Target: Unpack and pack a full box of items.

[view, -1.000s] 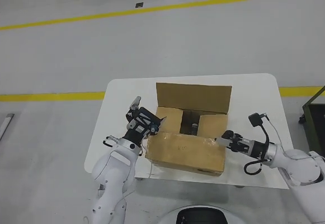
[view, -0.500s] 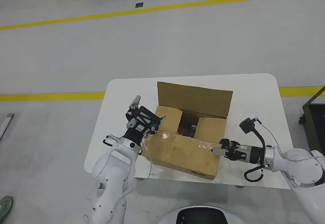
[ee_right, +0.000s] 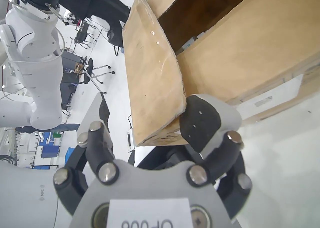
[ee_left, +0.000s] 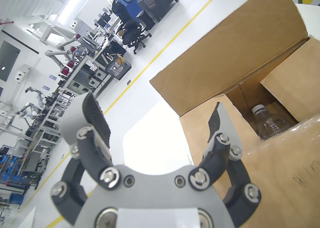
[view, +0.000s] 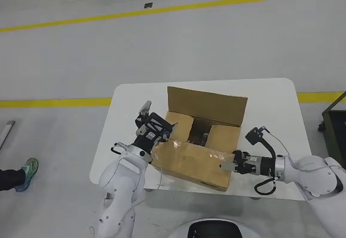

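Left gripper (view: 159,130) at box (view: 206,106) 9 o'clock, right gripper (view: 233,163) at 4 o'clock: jaws wide, clamping nothing. Both flank near flap (view: 190,162), already folded outward, exposing bottle (ee_left: 268,123).

The cardboard box (view: 226,135) stands in the middle of the bench (view: 268,95). Its far flap (view: 207,105) is upright and its near flap (view: 193,162) leans out toward the robot. A bottle (ee_left: 268,121) stands inside the box, between the two infolded side flaps (view: 183,125). The left gripper (view: 156,128) hovers by the box's left side flap. The right gripper (view: 233,163) is at the near flap's right corner.
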You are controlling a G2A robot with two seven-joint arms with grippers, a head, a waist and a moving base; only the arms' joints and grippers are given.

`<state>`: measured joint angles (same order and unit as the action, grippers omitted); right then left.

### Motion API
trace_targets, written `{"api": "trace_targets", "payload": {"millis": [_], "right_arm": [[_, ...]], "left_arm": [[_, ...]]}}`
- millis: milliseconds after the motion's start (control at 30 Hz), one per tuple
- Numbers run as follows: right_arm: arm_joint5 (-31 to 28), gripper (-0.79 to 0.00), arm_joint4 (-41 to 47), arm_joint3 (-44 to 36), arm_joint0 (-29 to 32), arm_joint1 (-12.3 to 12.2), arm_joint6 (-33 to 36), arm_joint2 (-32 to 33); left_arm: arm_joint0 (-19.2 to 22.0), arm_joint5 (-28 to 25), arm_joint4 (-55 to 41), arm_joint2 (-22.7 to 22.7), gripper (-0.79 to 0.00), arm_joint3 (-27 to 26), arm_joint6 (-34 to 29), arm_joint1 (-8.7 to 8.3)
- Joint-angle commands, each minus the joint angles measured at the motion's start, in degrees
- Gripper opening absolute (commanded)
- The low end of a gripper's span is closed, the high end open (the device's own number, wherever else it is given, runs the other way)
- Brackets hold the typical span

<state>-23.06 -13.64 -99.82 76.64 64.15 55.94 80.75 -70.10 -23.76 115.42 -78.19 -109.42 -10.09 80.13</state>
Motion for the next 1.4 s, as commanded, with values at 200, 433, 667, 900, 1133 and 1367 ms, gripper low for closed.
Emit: {"api": "trace_targets", "payload": {"millis": [200,433,667,900,1133,1367], "right_arm": [[0.24,-0.665,-1.61,0.23,-0.17,0.03,-5.32,-1.89],[0.32,-0.785,-1.15,-0.03,-0.23,-0.24,-6.77,-1.81],[-1.46,-0.785,-2.85,0.31,-1.29,-0.64,-8.72,-0.61],[-11.13,-0.785,-11.93,-1.29,-2.93,-1.9,-11.37,4.98],[-22.01,-0.785,-26.29,-5.9,-0.54,-2.76,-19.74,9.28],[-23.25,-0.785,-43.26,-11.42,5.77,-2.82,-31.02,10.27]], "left_arm": [[-0.52,0.93,-0.21,-0.14,0.0,-0.6,-0.37,-0.35],[-0.88,1.29,-0.26,-0.28,0.0,-1.12,-0.73,-0.66],[-0.52,1.41,-0.41,-0.63,0.0,-1.53,-1.09,-0.94],[0.22,1.58,-1.79,-0.35,0.0,-2.14,-1.59,-1.11],[1.63,1.21,-5.21,0.85,0.0,-3.39,-3.24,-1.03],[3.1,-0.43,-7.2,2.13,0.0,-4.06,-5.57,-1.07]]}}
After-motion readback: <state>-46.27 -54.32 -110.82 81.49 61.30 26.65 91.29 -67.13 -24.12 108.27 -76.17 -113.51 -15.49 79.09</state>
